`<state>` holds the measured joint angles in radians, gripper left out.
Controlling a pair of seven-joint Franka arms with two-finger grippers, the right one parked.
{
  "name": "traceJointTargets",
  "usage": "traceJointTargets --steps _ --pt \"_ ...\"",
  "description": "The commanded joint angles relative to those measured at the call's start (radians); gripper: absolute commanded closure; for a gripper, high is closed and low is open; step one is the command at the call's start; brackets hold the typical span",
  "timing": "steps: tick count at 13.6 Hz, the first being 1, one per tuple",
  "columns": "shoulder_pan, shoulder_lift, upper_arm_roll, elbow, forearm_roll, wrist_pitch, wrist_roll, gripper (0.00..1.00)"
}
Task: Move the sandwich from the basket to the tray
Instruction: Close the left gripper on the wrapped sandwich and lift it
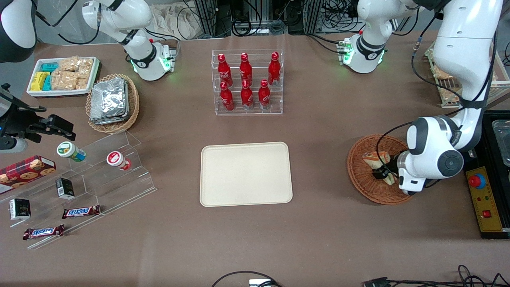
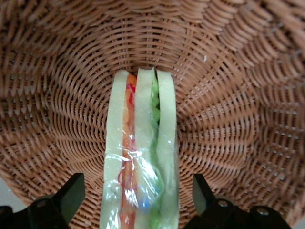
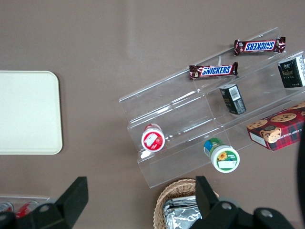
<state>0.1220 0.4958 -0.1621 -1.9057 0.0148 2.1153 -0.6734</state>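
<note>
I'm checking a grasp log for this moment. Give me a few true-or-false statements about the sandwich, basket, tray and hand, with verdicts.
1. The sandwich lies in the basket. True.
2. The hand is shut on the sandwich. False: its fingers stand open on either side of it, not touching.
3. The tray holds a bottle. False: nothing lies on it.
4. The hand is down over the basket. True.

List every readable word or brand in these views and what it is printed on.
"SNICKERS": two candy bars on the clear stepped stand.
Red bottles: white script, unreadable.
Cookie box, dark cartons, cups: print too small.
Sandwich between the open tool fingers: no text.
</note>
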Motion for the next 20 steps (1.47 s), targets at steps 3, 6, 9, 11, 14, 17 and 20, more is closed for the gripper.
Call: traceJointTargets --steps 3,6,9,11,14,17,20 --pt "0.002 -0.019 -0.005 -0.024 0.005 0.022 -0.003 0.95" --pt "0.001 -0.033 -0.008 -0.022 0.007 0.017 0.012 1.00" --pt "-0.004 -0.092 -0.010 -0.012 0.008 -0.030 0.070 1.00" --pt "-0.004 -0.150 -0.010 0.037 0.008 -0.128 0.154 1.00" --pt "-0.008 -0.186 -0.016 0.225 0.005 -0.328 0.337 1.00" --pt "-0.053 -0.142 -0.054 0.452 0.004 -0.464 0.367 1.00" --pt "-0.175 -0.074 -0.054 0.577 0.002 -0.517 0.354 1.00"
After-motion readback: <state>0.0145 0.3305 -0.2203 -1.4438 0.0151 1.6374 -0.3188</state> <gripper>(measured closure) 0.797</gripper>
